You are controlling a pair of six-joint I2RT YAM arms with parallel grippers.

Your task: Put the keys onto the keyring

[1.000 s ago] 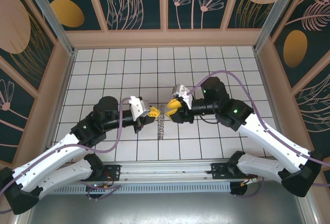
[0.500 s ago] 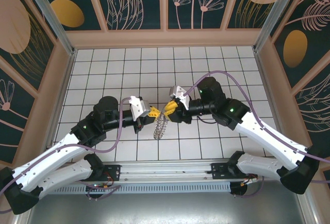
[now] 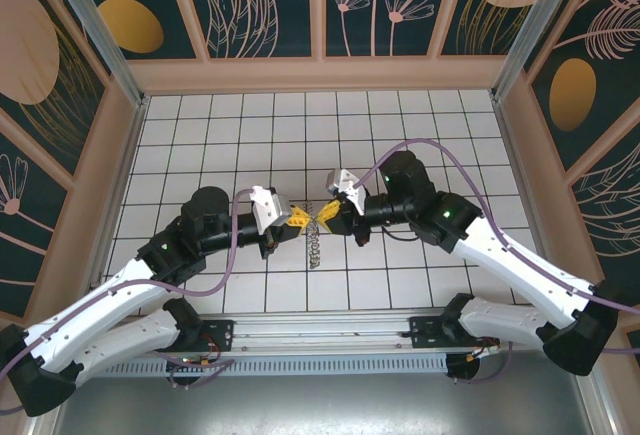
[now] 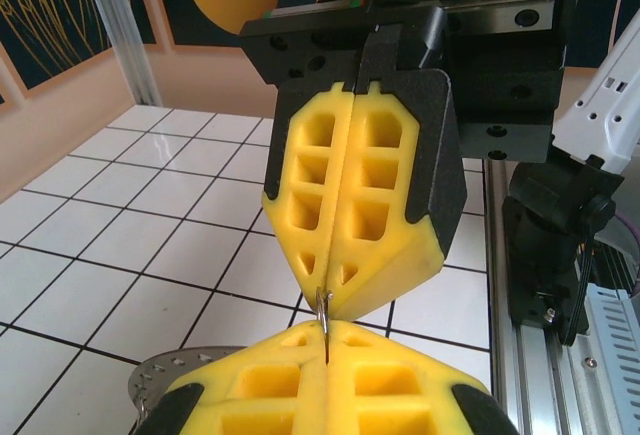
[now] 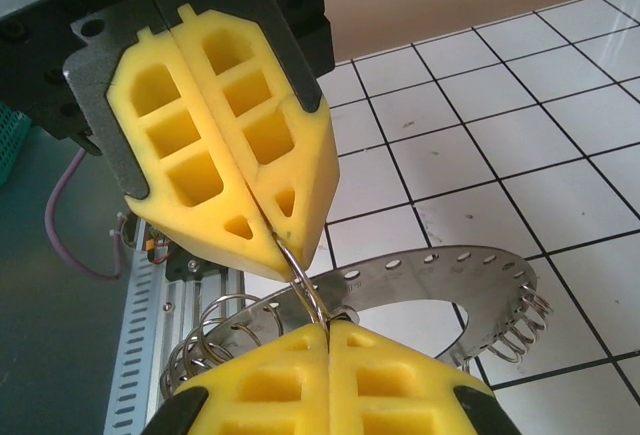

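Where the two arms meet over the white tiled table (image 3: 200, 125), the left gripper (image 3: 299, 220) is seen at the left of the top view, its yellow fingers pressed together with no gap between them. A thin wire loop of the keyring (image 3: 313, 243) is pinched in their seam. The same is shown by the left wrist camera, where the wire (image 4: 323, 317) is caught at the tip of the closed left gripper (image 4: 326, 355) and runs up into the right gripper (image 4: 332, 300) facing it.

Below the meeting point, the rest of the keyring is seen hanging clear above the tiles. In the right wrist view it is made out as a curved perforated metal plate (image 5: 440, 263) with small wire rings (image 5: 515, 330) strung through its holes. Whether keys are among them cannot be told.

To the right, the right gripper is likewise clamped shut on the wire loop, tip to tip with the left one.

Against the frame a second ago, the left gripper is found unchanged in place and grip. The right gripper, then held with its fingers parted and slightly farther right, is now moved in and closed, and the hanging part hangs about as low as before.
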